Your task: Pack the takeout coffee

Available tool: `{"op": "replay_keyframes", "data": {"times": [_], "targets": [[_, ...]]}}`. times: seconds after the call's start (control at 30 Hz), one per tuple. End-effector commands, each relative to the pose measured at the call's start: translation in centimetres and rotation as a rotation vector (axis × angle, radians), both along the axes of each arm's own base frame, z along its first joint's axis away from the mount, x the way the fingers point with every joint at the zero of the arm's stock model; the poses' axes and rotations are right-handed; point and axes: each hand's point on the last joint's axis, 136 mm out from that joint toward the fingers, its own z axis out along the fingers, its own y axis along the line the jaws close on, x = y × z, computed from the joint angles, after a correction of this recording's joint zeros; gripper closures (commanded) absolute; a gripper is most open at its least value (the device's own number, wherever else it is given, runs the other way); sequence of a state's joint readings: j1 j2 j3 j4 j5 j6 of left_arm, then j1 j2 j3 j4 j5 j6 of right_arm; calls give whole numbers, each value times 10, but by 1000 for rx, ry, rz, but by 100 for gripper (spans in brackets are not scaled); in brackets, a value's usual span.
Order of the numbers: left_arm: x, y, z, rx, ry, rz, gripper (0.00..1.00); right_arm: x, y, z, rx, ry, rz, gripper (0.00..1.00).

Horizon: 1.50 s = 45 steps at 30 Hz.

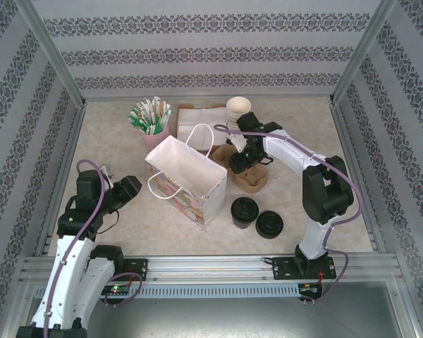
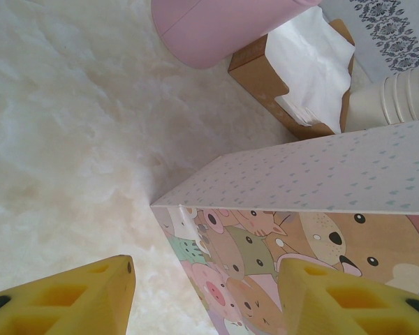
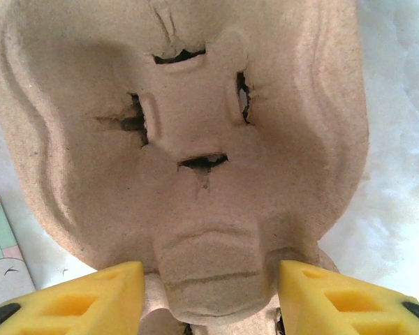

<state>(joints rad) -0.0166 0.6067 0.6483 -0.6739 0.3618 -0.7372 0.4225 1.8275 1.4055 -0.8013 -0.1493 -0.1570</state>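
The takeout coffee (image 1: 244, 210), a cream cup under a black lid, stands on the table right of the white paper bag (image 1: 187, 176). My right gripper (image 1: 241, 160) hangs over the brown pulp cup carrier (image 1: 252, 176) behind the coffee. In the right wrist view the carrier (image 3: 195, 118) lies close below, and the gripper (image 3: 209, 279) is open with its yellow fingers on either side of the carrier's raised middle ridge. My left gripper (image 1: 130, 189) waits left of the bag. It is open (image 2: 206, 279), facing the bag's cartoon-printed corner (image 2: 265, 251) and holding nothing.
A low pile of black lids (image 1: 269, 224) sits just right of the coffee. At the back stand a stack of lidless cups (image 1: 237, 113), a napkin box (image 1: 197, 121) and a pink cup of stirrers (image 1: 151, 123). Patterned walls enclose the table.
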Motion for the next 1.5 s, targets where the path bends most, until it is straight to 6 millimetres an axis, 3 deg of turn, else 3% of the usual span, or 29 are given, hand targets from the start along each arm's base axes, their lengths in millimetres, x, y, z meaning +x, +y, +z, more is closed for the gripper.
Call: {"op": "replay_keyframes", "data": {"times": [0.0, 0.13, 0.23, 0.37, 0.77, 1.03, 1.2, 1.47], "targets": [[0, 3, 9, 18, -19, 5, 43, 3, 2, -4, -33, -2, 24, 47], [1, 3, 8, 17, -18, 4, 43, 2, 3, -6, -45, -3, 34, 50], [1, 3, 8, 16, -20, 5, 43, 1, 2, -5, -57, -10, 41, 60], [2, 3, 9, 15, -22, 4, 43, 1, 2, 2, -52, -25, 37, 60], [3, 3, 18, 16, -42, 2, 43, -7, 2, 56, 44, -127, -6, 61], [3, 2, 27, 15, -61, 1, 43, -12, -15, 78, 26, -157, -98, 61], [4, 0, 37, -4, -83, -3, 43, -13, -37, 109, 37, -225, -214, 61], [11, -12, 61, -72, -135, -45, 43, -38, -59, 191, 132, -389, -325, 61]]}}
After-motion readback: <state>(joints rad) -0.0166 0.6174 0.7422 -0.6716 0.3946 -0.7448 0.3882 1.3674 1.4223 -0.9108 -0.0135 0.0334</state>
